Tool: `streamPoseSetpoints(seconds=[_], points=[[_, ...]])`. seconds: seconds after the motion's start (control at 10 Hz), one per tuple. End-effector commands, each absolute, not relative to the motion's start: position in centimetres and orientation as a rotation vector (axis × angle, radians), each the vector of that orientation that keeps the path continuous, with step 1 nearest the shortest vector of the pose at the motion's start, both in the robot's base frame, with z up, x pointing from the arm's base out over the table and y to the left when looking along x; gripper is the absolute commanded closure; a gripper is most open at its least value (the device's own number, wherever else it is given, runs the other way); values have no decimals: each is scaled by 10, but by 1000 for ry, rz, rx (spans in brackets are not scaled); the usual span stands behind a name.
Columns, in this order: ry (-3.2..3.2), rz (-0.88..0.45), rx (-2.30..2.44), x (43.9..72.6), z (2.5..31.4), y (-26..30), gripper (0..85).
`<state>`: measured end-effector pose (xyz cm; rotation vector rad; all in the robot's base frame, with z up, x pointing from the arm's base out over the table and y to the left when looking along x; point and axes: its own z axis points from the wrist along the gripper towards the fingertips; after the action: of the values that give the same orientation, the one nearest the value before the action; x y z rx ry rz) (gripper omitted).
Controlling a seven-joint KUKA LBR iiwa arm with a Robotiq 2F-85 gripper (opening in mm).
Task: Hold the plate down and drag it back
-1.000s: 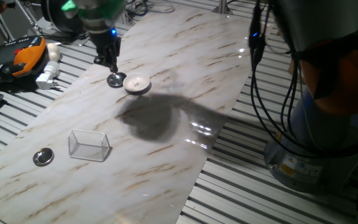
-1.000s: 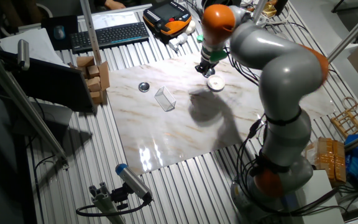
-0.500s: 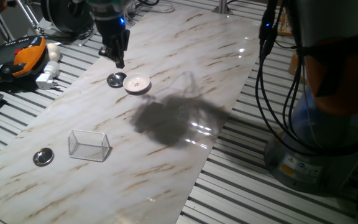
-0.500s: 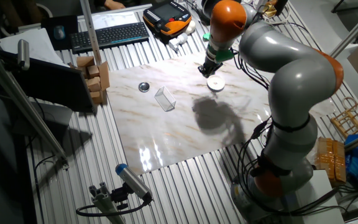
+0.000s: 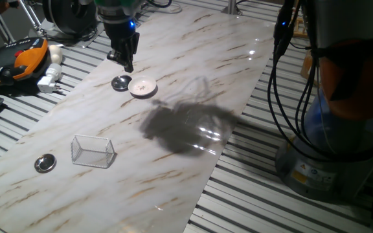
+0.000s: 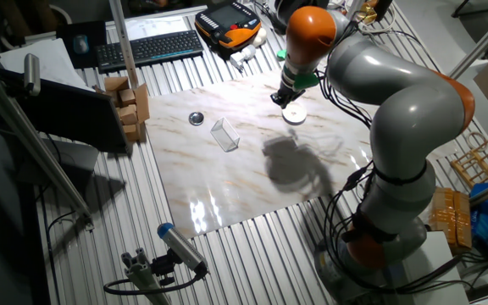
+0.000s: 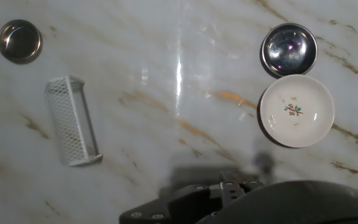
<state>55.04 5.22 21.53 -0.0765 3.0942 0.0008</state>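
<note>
Marbled surface (image 5: 193, 58) fills your hand view. Plate (image 7: 296, 111) lies flat, touching a metal disc (image 7: 288, 48). Tool (image 5: 125, 59) hangs above them, off the plate (fingers bunched and dark; you cannot tell apart or together). Arm's housing blocks the hand view's bottom edge.

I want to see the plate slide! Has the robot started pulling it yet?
Not yet. Nothing looks done: the plate sits on the table beside a metal disc. The pincer hangs above them, touching neither. Left to do: come down, press on the plate, and drag it back.
</note>
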Motion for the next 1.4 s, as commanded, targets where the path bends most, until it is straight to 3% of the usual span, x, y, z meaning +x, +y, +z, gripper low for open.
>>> streamPoseSetpoints(seconds=[0.0, 1.3], points=[[3094, 6, -74, 551, 214, 52, 850], [3078, 28, -33, 551, 206, 49, 850]])
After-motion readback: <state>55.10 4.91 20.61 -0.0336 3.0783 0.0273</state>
